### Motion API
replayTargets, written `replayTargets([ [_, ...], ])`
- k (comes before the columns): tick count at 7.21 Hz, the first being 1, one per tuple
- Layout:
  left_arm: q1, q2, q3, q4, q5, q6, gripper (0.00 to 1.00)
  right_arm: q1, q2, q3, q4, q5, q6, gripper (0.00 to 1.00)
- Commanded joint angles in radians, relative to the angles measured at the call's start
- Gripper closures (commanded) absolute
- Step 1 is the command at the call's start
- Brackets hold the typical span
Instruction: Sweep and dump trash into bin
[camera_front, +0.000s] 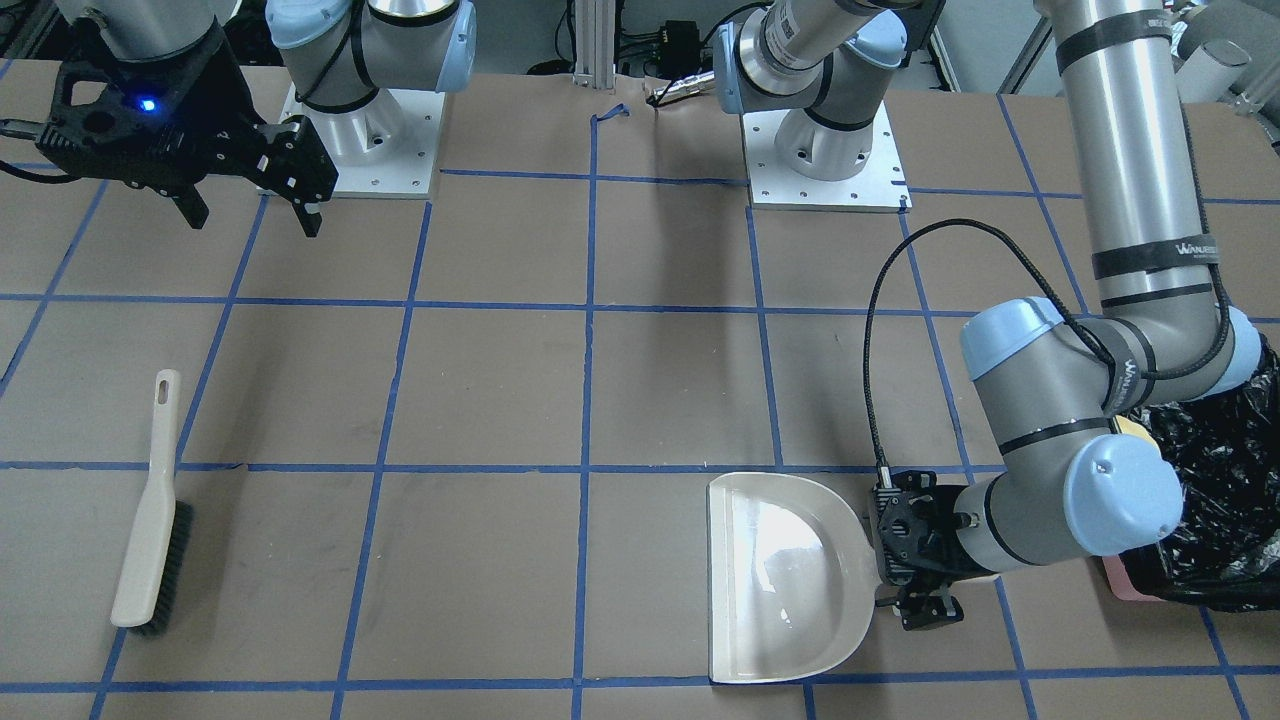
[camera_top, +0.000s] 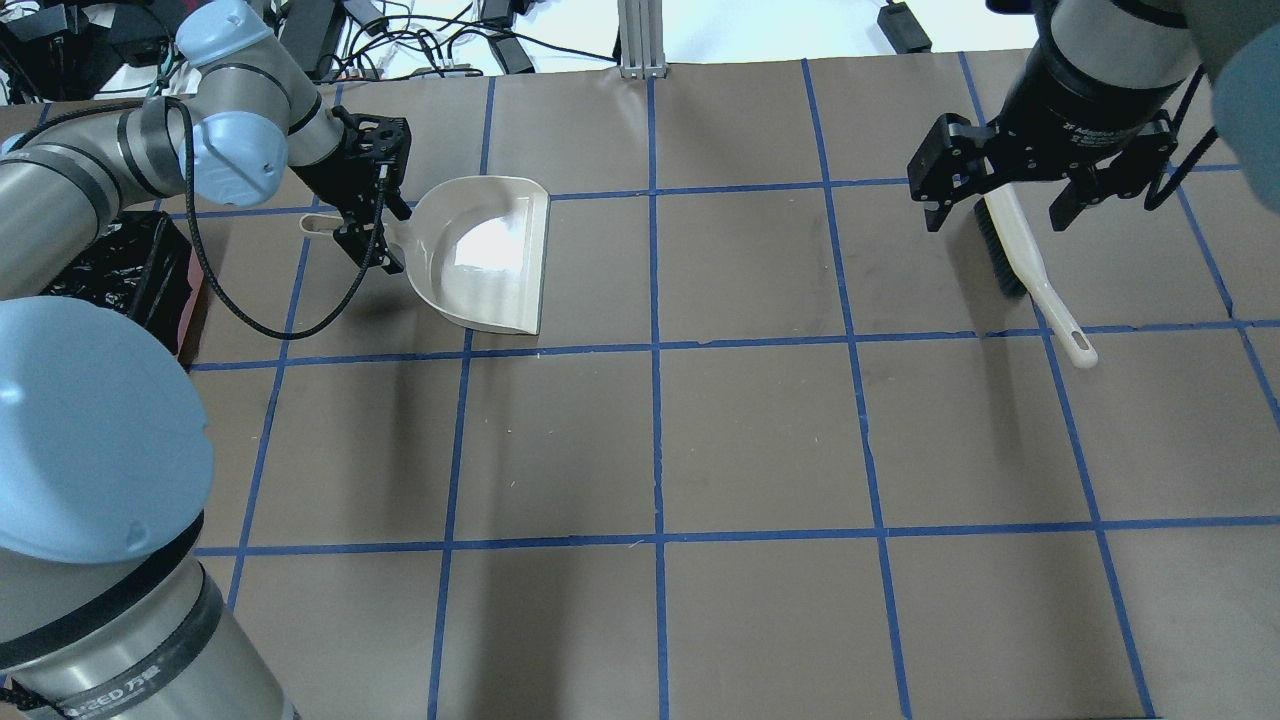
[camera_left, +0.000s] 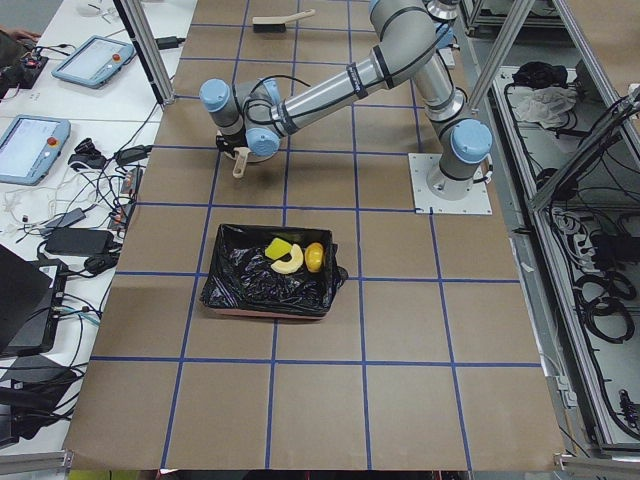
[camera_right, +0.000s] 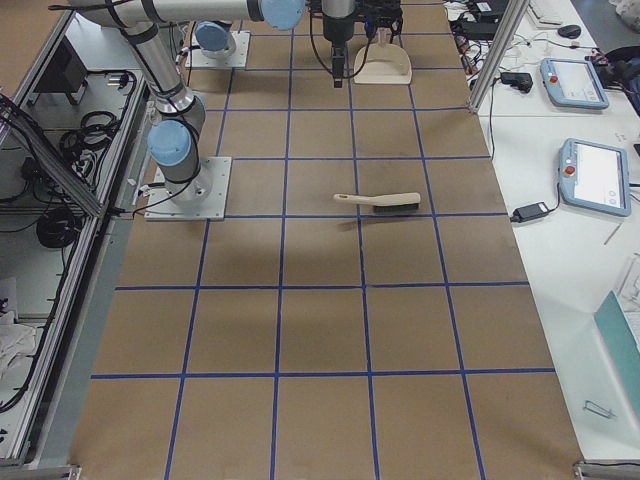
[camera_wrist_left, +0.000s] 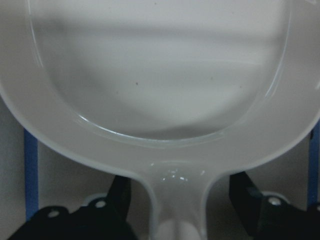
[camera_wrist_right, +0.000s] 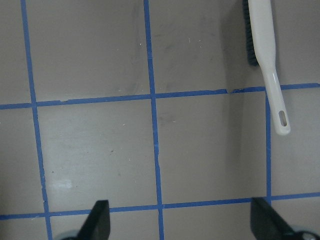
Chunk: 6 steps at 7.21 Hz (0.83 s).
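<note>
The pink bin (camera_left: 225, 288), lined with a black bag, stands on the table at the robot's left and holds the yellow potato (camera_left: 314, 258), the tan croissant (camera_left: 289, 263) and the sponge block (camera_left: 276, 247). The bin's bag also shows in the front view (camera_front: 1235, 520). The beige dustpan (camera_front: 780, 580) lies flat and empty. My left gripper (camera_front: 893, 555) is open, with its fingers on either side of the dustpan handle (camera_wrist_left: 175, 200) and a gap on each side. My right gripper (camera_front: 255, 220) is open and empty, raised above the table.
A beige hand brush (camera_front: 150, 510) with dark bristles lies flat on the table below my right gripper, and shows in the right wrist view (camera_wrist_right: 265, 60). Blue tape lines grid the brown table. Both arm bases (camera_front: 825, 150) stand at the robot's edge.
</note>
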Motion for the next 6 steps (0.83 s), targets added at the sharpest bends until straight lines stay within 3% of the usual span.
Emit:
replayTargets([
  [1,-0.014,0.101,0.014,-0.115,0.004,-0.074,0.00,0.000,0.004,0.000,0.000,0.001,0.002,0.00],
  [3,-0.015,0.208,0.019,-0.259,0.002,-0.263,0.00,0.000,0.010,0.000,0.000,0.002,0.002,0.00],
  [6,-0.099,0.334,0.025,-0.309,0.092,-0.535,0.00,0.000,0.007,-0.006,0.003,0.001,0.003,0.00],
])
